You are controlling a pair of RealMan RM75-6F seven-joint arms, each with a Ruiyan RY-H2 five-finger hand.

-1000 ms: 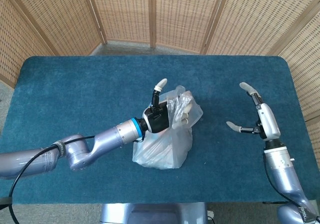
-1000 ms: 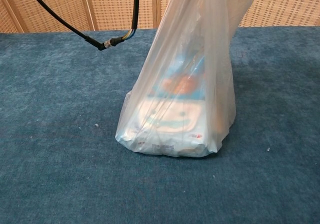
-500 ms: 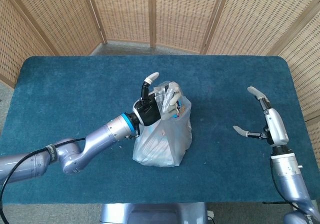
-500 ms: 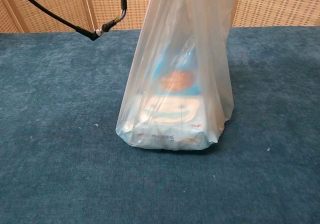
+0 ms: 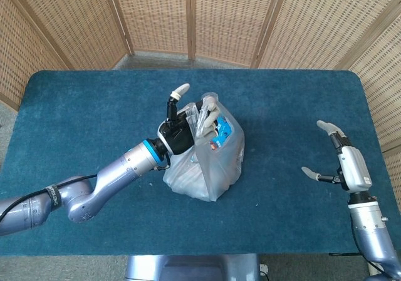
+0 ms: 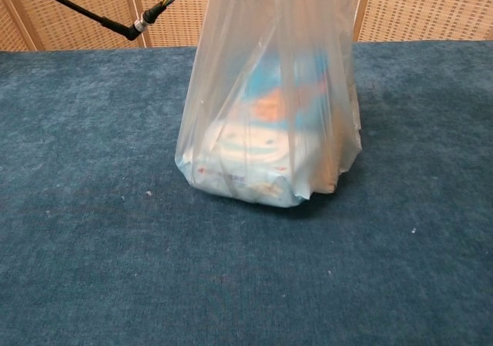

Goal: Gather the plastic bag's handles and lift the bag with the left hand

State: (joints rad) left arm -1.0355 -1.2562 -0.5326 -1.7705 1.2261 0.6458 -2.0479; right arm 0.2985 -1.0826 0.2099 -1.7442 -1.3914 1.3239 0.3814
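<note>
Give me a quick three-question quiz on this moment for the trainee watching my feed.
1. True or false: the left hand grips the gathered handles of the plastic bag.
2. The right hand is: A) holding the bag, B) open and apart from it, C) pressed flat on the table.
3. What colours show on the package inside the bag in the chest view?

Key: 1 true; 2 B; 3 white, blue and orange.
</note>
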